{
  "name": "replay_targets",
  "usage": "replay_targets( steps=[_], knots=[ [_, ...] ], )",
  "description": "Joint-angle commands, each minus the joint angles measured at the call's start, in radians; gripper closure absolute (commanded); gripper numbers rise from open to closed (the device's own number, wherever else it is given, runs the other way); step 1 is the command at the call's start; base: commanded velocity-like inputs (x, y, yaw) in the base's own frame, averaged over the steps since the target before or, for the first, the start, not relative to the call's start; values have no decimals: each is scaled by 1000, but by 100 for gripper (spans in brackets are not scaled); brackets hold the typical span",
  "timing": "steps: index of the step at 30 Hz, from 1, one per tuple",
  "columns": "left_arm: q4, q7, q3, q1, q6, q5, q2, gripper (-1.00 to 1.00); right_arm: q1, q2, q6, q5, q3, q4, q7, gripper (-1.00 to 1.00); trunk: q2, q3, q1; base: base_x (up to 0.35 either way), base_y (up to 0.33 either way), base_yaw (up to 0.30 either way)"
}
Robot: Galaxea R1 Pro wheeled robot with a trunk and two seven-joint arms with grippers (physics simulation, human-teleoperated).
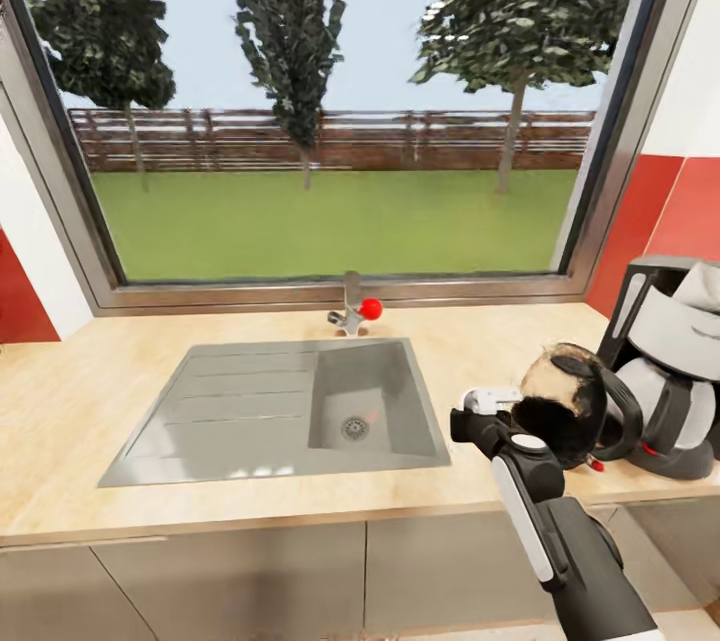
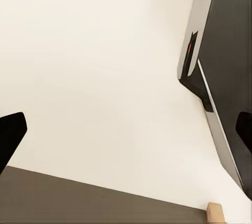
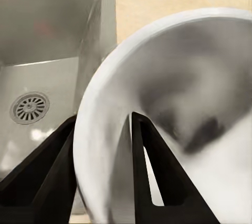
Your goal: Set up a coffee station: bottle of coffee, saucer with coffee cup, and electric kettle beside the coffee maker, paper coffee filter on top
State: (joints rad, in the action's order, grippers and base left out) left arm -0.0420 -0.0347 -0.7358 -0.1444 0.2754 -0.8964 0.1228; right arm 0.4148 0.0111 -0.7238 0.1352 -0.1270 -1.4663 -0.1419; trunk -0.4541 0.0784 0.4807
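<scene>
- The coffee cup (image 3: 173, 103) is a white, smooth, rounded bowl shape with a thick rim. In the right wrist view it looks glossy, with soft grey shading inside.
- In the head view the cup (image 1: 490, 399) shows as a small white piece at the tip of the right arm. It sits over the front part of the counter (image 1: 90, 401), between the sink and the kettle. Whether it touches the counter cannot be told.
- The right tool (image 3: 102, 121) is clamped on the cup's rim, with one black tapered finger (image 3: 152, 177) inside the bowl and the other outside the wall.
- The electric kettle (image 1: 565, 406) stands just beyond the cup. It is egg-shaped, dark below, with a black looped handle and a small red switch at its base.
- The coffee maker (image 1: 670, 371) stands just beside the kettle at the counter's right end. It is black with a silvery panel and a rounded carafe.
- The counter is pale beige wood-look, over grey cabinet fronts.
- A grey metal sink (image 1: 300, 406) with ribbed drainer and round drain lies left of the cup. A tap with a red knob (image 1: 371, 308) stands behind it, under a wide window.
- The left tool (image 2: 126, 132) is spread wide, grasping nothing, above a plain cream floor.
</scene>
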Motion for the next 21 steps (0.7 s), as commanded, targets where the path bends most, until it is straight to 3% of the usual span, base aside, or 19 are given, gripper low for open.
replay_targets(
  steps=[1, 10, 15, 21],
  knots=[
    [0, -4, -7, 0, 4, -2, -1, -100, 1, 1, -3, 10, -3, -1, -10, 100, -2, 2, 0, -272, -191, 0],
    [1, -4, -7, 2, 4, -3, -2, -100, 1, 1, -4, 10, -6, -1, -10, 100, -2, 2, 0, -273, -189, 0],
    [1, -4, -7, 2, 4, -3, -1, -100, 1, 2, -4, 8, -67, 2, -10, 100, -2, 2, 0, -271, -188, 0],
    [1, -4, -7, 3, 5, -4, -1, -100, 0, 5, -3, 7, -86, 3, -10, 100, -2, 2, 0, -240, -196, 0]
  ],
)
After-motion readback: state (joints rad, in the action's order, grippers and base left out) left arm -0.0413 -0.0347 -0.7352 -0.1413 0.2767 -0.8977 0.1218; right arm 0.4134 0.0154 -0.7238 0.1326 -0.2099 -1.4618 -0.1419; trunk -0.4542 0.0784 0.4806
